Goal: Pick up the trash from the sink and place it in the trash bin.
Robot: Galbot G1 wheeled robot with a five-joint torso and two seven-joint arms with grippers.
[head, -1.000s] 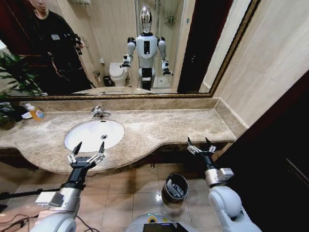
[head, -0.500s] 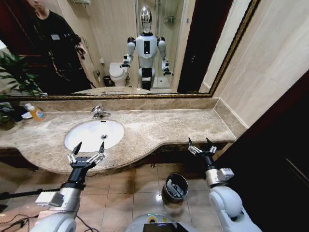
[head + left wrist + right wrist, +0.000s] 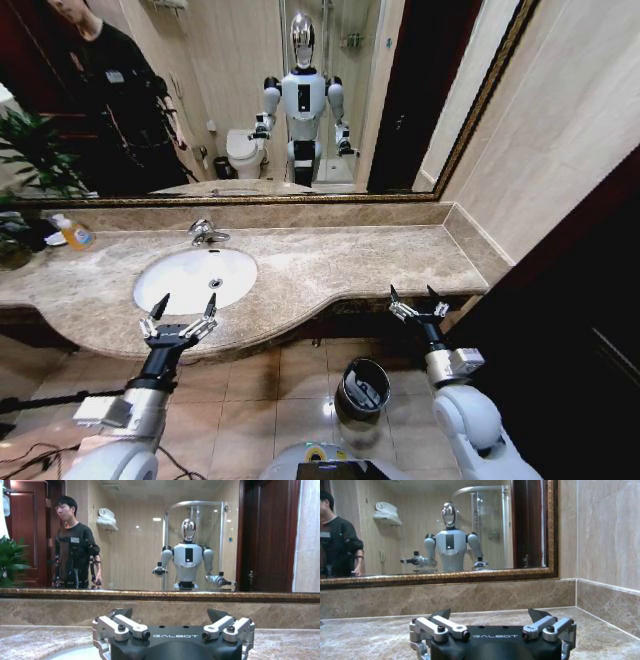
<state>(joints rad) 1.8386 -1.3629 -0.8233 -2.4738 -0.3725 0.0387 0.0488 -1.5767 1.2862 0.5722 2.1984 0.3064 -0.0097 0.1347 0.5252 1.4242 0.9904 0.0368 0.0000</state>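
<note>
The white oval sink (image 3: 195, 279) sat in the beige marble counter (image 3: 340, 265), and everything here was read off that basin. Its bowl looked bare white around the small drain hole (image 3: 213, 283), and no litter could be made out in it from the head view. The chrome tap (image 3: 206, 233) stood just behind the sink, against the low marble backsplash under the gilt-framed mirror (image 3: 250, 90). The left gripper (image 3: 178, 314) hung over the sink's front rim, on the robot's side of it, jaws spread wide and holding nothing; in the left wrist view the same left gripper (image 3: 170, 624) showed its two dark fingertips well apart, with a sliver of the sink's white edge (image 3: 70, 653) below it. The right gripper (image 3: 418, 300) was well off to the right of the sink, at the front edge of the counter where the marble narrows, jaws likewise spread and empty; the right wrist view showed that gripper (image 3: 490, 624) facing bare marble and the mirror. The trash bin (image 3: 362, 388), a dark round bucket with a shiny rim, stood on the tiled floor below the counter, to the right of the sink and nearer the right gripper, with something pale lying inside that was too small to name. An orange-yellow bottle (image 3: 74, 234) stood on the counter far left of the sink, beside a green plant (image 3: 30, 165).
</note>
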